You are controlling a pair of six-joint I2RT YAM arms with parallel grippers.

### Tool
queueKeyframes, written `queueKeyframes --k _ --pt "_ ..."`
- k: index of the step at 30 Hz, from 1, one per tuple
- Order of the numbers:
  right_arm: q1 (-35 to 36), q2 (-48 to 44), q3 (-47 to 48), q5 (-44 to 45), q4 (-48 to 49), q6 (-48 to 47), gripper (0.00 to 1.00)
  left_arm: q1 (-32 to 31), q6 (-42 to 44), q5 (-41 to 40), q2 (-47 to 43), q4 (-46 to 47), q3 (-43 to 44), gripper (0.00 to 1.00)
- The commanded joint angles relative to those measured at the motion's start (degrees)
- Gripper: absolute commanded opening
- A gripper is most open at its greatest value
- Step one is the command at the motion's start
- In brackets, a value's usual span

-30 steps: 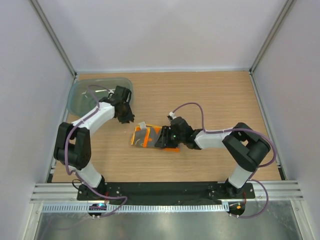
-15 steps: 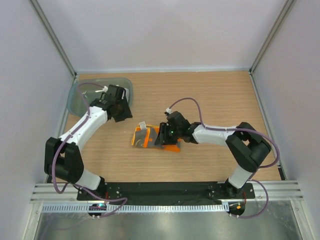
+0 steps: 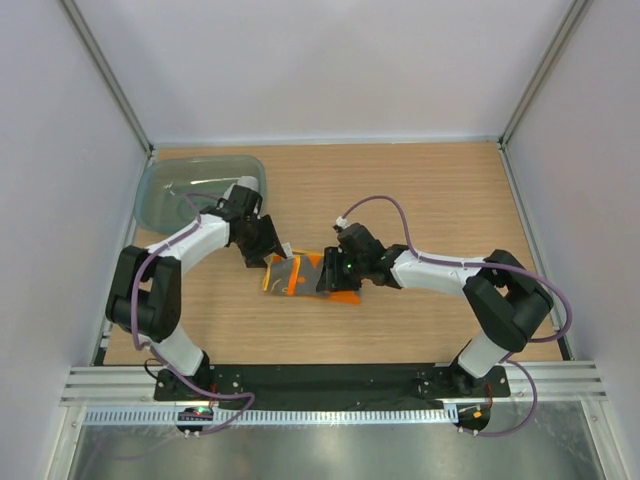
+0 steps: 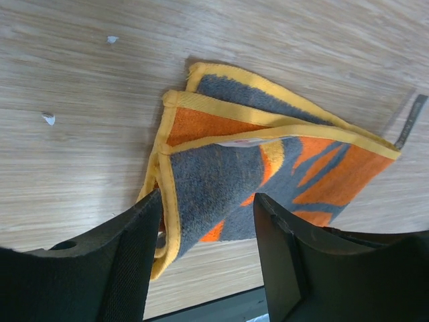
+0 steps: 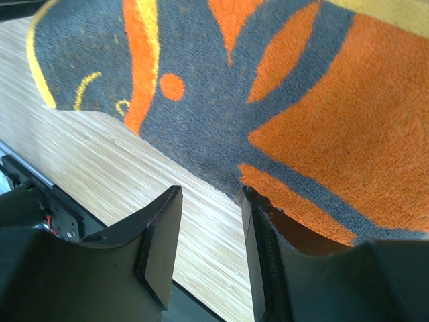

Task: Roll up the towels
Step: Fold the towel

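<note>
The orange towel (image 3: pixel 296 275) lies folded on the bench (image 3: pixel 430 190) at centre frame. The left fingers (image 4: pixel 127 261) stand apart, grasping nothing, straddling its upper-left corner. The right fingers (image 5: pixel 161 235) stand apart, grasping nothing, over its front edge.

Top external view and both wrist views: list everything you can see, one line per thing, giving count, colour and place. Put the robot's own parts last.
towel: one, orange and grey with a yellow border, folded in layers at mid-table between the two grippers
tub: one, translucent teal, far left corner of the table
specks: two, white, on the wood beside the towel, seen in the left wrist view
table: one, light wood, under everything
left arm: one, white and black with a purple cable, reaching in from the left
right arm: one, same colours, reaching in from the right
left gripper: one, black, jaws apart at a towel corner
right gripper: one, black, jaws apart at the towel's front edge
</note>
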Motion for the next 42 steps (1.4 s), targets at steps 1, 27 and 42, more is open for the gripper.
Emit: queueKeyframes --k 1,27,42 --pt "0.2 -1.8 -0.8 0.9 0.9 0.3 0.48 -0.1 -0.6 2.5 1.9 0.9 1.7 0.58" --pt "0.1 0.5 -2.7 0.7 2.6 0.8 0.47 -0.1 4.8 12.0 1.1 4.3 5.9 0.08" --pt "0.1 0.3 -2.4 -1.3 3.2 -0.5 0.47 0.2 8.8 -16.5 -3.4 -4.9 4.4 0.43"
